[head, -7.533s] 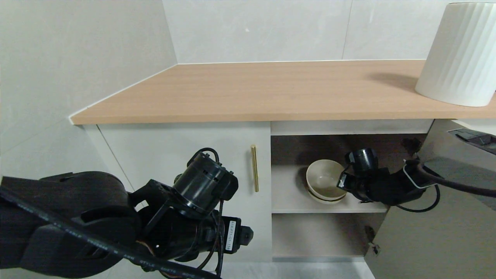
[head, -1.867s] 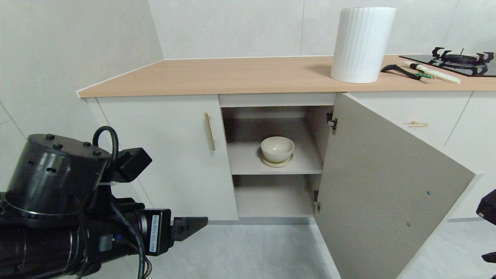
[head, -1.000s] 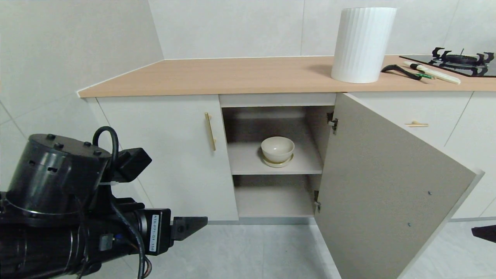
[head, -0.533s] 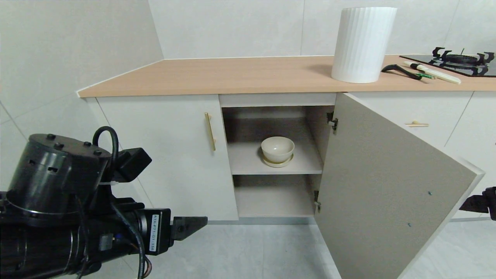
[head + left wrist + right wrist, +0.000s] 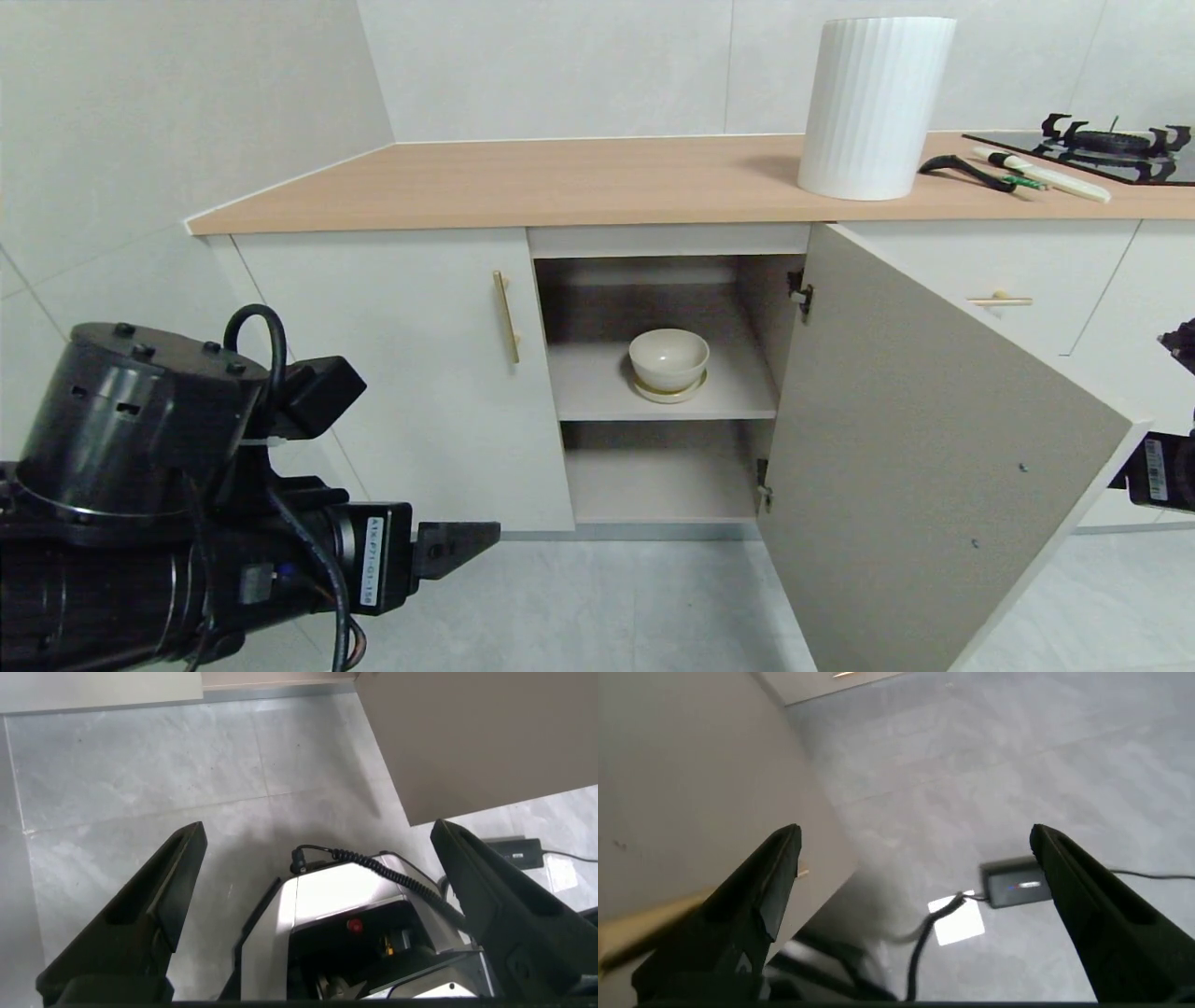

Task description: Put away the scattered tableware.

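Observation:
A cream bowl (image 5: 668,357) rests on a small gold-rimmed plate (image 5: 667,395) on the upper shelf of the open cabinet (image 5: 597,387). The cabinet door (image 5: 934,448) stands swung out to the right. My left gripper (image 5: 467,543) hangs low at the left over the floor, away from the cabinet; in the left wrist view it (image 5: 318,835) is open and holds nothing. My right gripper (image 5: 917,835) is open and empty beside the door's outer face (image 5: 682,793), near its free edge. Part of the right wrist (image 5: 1167,467) peeks out behind the door.
On the wooden counter (image 5: 560,182) stand a tall white ribbed cylinder (image 5: 876,107), some utensils (image 5: 1018,175) and a gas hob (image 5: 1111,145). The left cabinet door (image 5: 420,373) is closed, with a gold handle (image 5: 506,317). The lower shelf (image 5: 653,485) is bare. Pale tiled floor lies below.
The head camera backed away from the cabinet after my right gripper left the bowl. In the last second the right arm rose behind the door's edge, and the door swung slightly inward.

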Robot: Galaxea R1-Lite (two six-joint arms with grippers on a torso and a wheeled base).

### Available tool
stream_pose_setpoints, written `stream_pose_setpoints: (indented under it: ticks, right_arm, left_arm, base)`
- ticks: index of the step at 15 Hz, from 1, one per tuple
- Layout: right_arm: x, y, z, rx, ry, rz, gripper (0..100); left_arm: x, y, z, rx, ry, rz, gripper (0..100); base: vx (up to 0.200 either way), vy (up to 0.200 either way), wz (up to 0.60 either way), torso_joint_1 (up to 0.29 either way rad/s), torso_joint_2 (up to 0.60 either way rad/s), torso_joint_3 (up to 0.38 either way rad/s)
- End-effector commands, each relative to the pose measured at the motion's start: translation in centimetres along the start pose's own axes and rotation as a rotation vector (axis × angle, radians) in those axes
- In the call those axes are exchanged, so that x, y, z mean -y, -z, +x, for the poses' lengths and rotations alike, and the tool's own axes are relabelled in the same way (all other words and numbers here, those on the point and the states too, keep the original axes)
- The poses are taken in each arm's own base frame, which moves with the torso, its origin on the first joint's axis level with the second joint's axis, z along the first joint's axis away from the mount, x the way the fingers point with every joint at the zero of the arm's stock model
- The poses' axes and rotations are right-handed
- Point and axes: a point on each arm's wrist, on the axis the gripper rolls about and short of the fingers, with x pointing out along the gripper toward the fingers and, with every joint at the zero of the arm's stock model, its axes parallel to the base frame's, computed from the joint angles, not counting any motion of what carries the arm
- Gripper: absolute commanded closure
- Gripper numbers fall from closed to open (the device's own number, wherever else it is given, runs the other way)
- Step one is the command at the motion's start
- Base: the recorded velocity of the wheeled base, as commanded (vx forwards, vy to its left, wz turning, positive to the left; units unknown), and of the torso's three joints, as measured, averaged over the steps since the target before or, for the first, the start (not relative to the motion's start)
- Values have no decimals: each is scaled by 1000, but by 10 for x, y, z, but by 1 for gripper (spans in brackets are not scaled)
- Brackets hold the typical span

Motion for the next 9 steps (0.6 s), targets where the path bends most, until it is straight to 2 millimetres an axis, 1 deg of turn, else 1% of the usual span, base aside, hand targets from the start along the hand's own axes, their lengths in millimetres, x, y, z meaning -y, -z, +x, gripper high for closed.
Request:
stream_pose_setpoints:
  ticks: [1, 3, 9]
  right_arm:
    - [-4, 1, 1, -8, -27, -4, 0]
    - [-12, 3, -1, -10, -55, 3, 0]
    - [-58, 20, -11, -32, -228, -24, 0]
  left_arm:
    - [0, 0, 1, -1, -2, 0, 0]
    - [0, 0, 1, -1, -2, 0, 0]
    - [0, 0, 1, -1, -2, 0, 0]
  base:
    - [0, 0, 0, 0, 0, 0]
    - [0, 0, 0, 0, 0, 0]
    - [0, 0, 0, 0, 0, 0]
